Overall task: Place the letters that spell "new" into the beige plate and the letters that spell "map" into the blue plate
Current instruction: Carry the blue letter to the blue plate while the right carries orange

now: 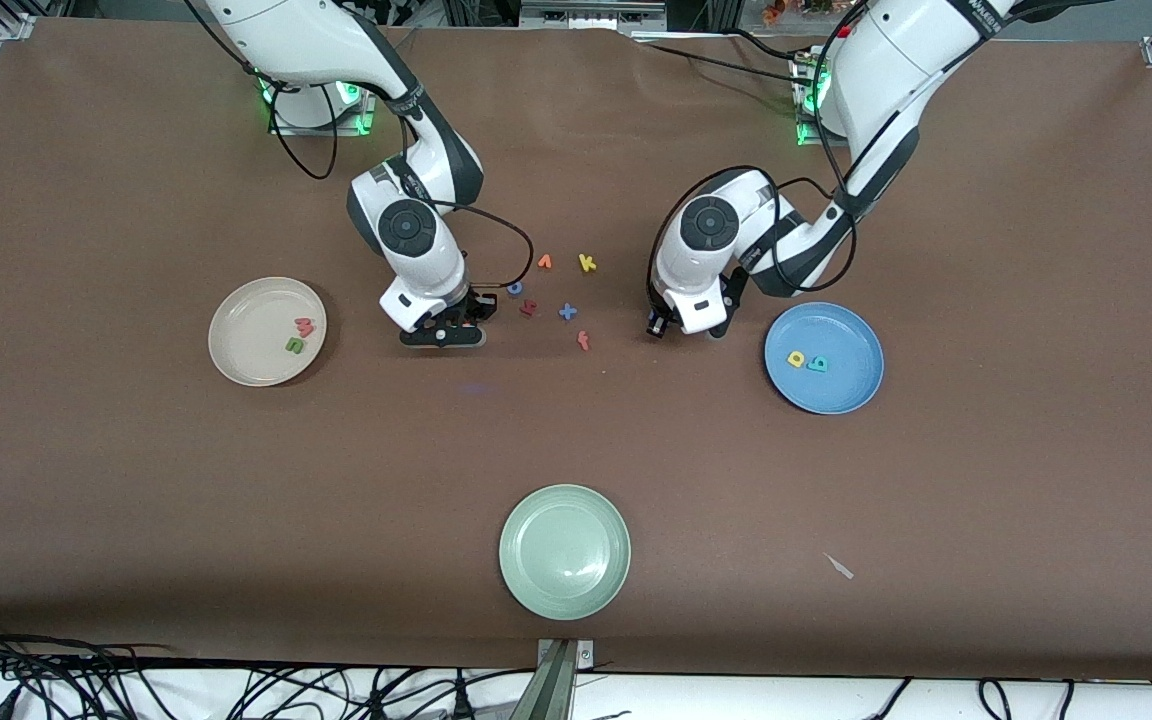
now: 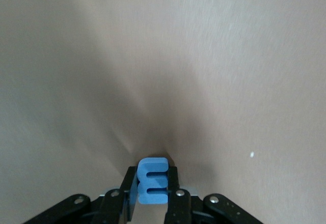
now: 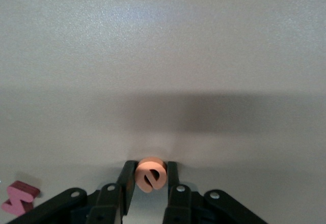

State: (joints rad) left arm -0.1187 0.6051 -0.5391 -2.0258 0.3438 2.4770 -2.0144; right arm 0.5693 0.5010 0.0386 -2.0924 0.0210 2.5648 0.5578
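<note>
While both grippers sit low at mid-table, each has its jaws clenched on a letter: the left gripper (image 2: 153,203) pinches the blue m (image 2: 152,181), and the right gripper (image 3: 148,193) pinches the orange e (image 3: 150,173). In the front view the left gripper (image 1: 686,325) is right of centre, just beside the blue plate (image 1: 851,395), and the right gripper (image 1: 444,330) is left of centre, with the beige plate (image 1: 241,345) further toward the frame's left edge.

The beige plate already holds the pinkish w (image 1: 305,326) and the green n (image 1: 295,345), touching or nearly so. The blue plate holds the yellow p (image 1: 796,358) and the teal a (image 1: 817,364), side by side.

Between the two grippers, at frame centre, lies a loose cluster: an orange v (image 1: 544,262), a yellow k (image 1: 587,263), a blue o (image 1: 514,288) close by the right gripper, a dark red letter (image 1: 528,308), a blue cross-shaped letter (image 1: 567,312) and a red f (image 1: 583,341). In the right wrist view a pink-red letter (image 3: 19,197) shows at lower left, close to the fingers.

A pale green plate (image 1: 564,590) sits at lower centre, well apart from everything, with a small pale scrap (image 1: 840,567) to its right. Bare brown table (image 1: 1036,500) separates each gripper from its plate, and wide open stretches run to all four edges.
</note>
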